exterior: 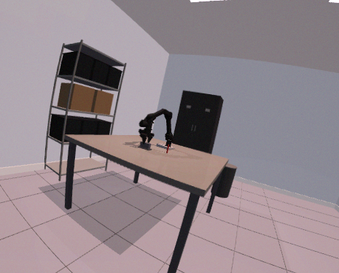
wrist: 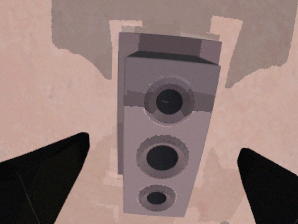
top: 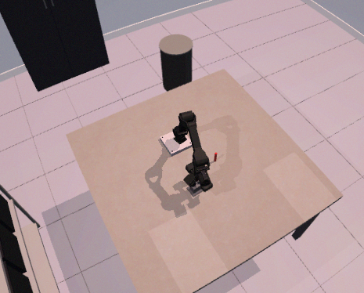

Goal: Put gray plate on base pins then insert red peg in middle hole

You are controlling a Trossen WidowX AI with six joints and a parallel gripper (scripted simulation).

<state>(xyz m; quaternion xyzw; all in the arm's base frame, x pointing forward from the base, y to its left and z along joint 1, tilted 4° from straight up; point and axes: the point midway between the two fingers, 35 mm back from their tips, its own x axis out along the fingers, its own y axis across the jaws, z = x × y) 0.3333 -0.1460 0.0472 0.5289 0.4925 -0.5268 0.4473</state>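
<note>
The gray plate (wrist: 136, 135) (top: 192, 190) with three holes in a row lies over the gray base (wrist: 167, 45). In the wrist view the base shows past the plate's far end and along its left side. The plate narrows toward the lower edge of that view; whether it is tilted or lies flat on the pins I cannot tell. The pins are not clearly visible. My gripper (wrist: 165, 148) (exterior: 146, 141) is open and empty, its fingers apart on either side of the plate and touching nothing visible. The red peg (top: 215, 157) (exterior: 168, 149) stands upright on the table, apart from the base.
The arm's white mounting plate (top: 167, 143) sits on the wooden table (top: 116, 157), behind the gray base. The arm arches from there over to the base, and the peg stands to one side of it. A dark round bin (top: 176, 68) stands beyond the table's back edge.
</note>
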